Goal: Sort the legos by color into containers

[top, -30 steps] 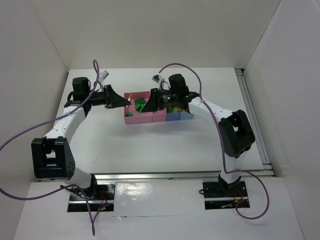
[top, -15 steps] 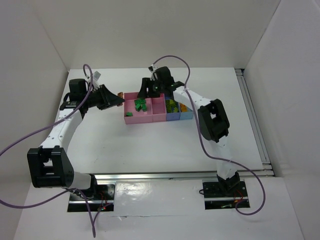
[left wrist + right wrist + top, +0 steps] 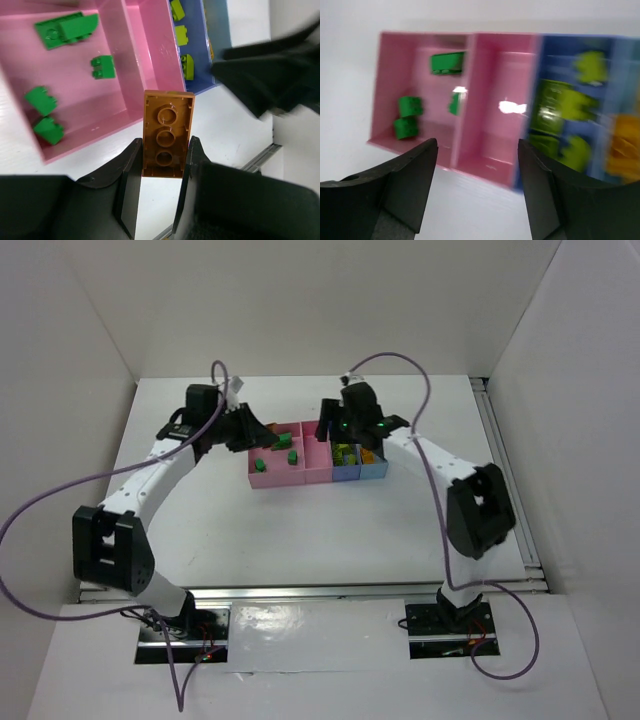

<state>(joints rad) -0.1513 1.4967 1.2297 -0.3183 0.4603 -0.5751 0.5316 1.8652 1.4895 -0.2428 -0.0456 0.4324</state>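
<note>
My left gripper (image 3: 263,439) (image 3: 165,146) is shut on an orange brick (image 3: 167,133), seen from its hollow underside, over the wide pink bin. The wide pink bin (image 3: 270,477) (image 3: 75,110) holds several dark green bricks (image 3: 66,31). The narrow pink bin (image 3: 318,473) (image 3: 152,55) shows no bricks. The blue bin (image 3: 346,472) (image 3: 555,60) holds lime bricks (image 3: 565,107), and the light blue bin (image 3: 372,470) holds yellow-orange ones (image 3: 625,147). My right gripper (image 3: 327,428) (image 3: 476,145) is open and empty, above the bins' far side.
The bins stand in a joined row mid-table. White walls enclose the table on the left, back and right. A metal rail (image 3: 510,480) runs along the right edge. My right gripper's black body (image 3: 272,70) shows close beside the blue bin in the left wrist view.
My left arm has moved right, up to the wide pink bin, still holding the orange brick. My right gripper has swung right, from over the wide pink bin to over the narrow pink bin.
</note>
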